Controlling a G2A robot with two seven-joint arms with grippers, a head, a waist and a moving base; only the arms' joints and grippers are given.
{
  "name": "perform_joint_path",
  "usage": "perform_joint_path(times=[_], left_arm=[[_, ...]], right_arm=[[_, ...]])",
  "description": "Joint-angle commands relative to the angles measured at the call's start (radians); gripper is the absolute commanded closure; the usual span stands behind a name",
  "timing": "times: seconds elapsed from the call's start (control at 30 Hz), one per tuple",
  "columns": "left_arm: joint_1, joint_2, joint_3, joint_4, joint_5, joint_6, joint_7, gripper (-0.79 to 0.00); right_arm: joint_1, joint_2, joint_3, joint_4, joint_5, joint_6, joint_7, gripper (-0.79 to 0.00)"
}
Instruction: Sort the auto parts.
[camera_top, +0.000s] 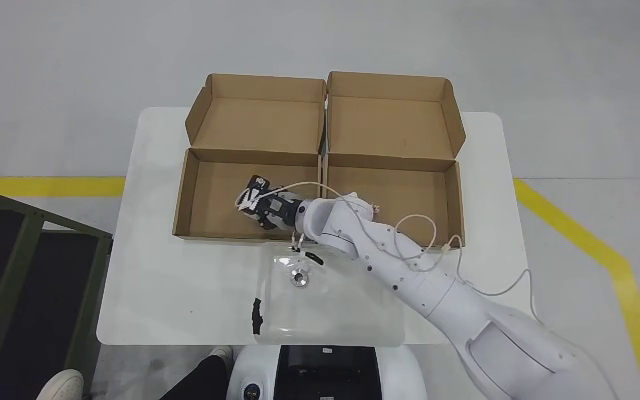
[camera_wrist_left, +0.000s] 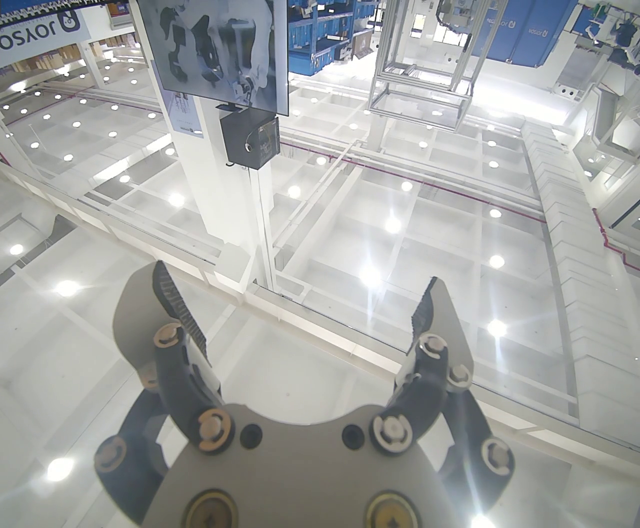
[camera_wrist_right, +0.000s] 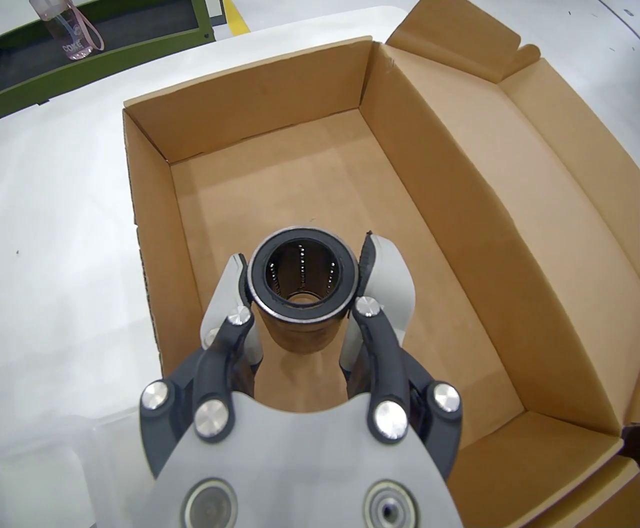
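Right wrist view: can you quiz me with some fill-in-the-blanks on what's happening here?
The right gripper is ____ on a metal cylinder.
The cylinder hangs over a box made of ____.
The left gripper, holding nothing, is ____.
Missing words: loosening; cardboard; open.

Top down; R wrist nr box (camera_top: 210, 195); L up.

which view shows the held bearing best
Right wrist view: the bearing sits close between the jaws, bore and ball rows visible. Top view shows it far off over a box; left wrist view faces the ceiling.
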Motion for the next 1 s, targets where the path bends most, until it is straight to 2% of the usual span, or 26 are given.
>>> perform_joint_path(times=[0.0, 0.07, 0.2, 0.37, 0.53, 0.97], left_arm=[[0.000, 0.000, 0.000, 0.000, 0.000, 0.000, 0.000, -0.785], [0.000, 0.000, 0.000, 0.000, 0.000, 0.000, 0.000, -0.785], [0.000, 0.000, 0.000, 0.000, 0.000, 0.000, 0.000, -0.785], [0.000, 0.000, 0.000, 0.000, 0.000, 0.000, 0.000, -0.785], [0.000, 0.000, 0.000, 0.000, 0.000, 0.000, 0.000, -0.785], [0.000, 0.000, 0.000, 0.000, 0.000, 0.000, 0.000, -0.785]], right_arm=[[-0.003, -0.002, 0.004, 0.003, -0.005, -0.007, 0.004, -0.465], [-0.008, -0.004, 0.007, 0.002, -0.010, -0.011, 0.009, -0.610], [-0.015, -0.008, 0.017, -0.007, -0.016, -0.026, 0.021, -0.785], [-0.022, -0.005, 0.047, -0.058, -0.026, -0.036, 0.023, -0.785], [-0.037, 0.006, 0.086, -0.175, -0.045, -0.056, 0.065, -0.785], [-0.215, 0.066, 0.197, -0.576, -0.016, -0.177, 0.308, -0.785]])
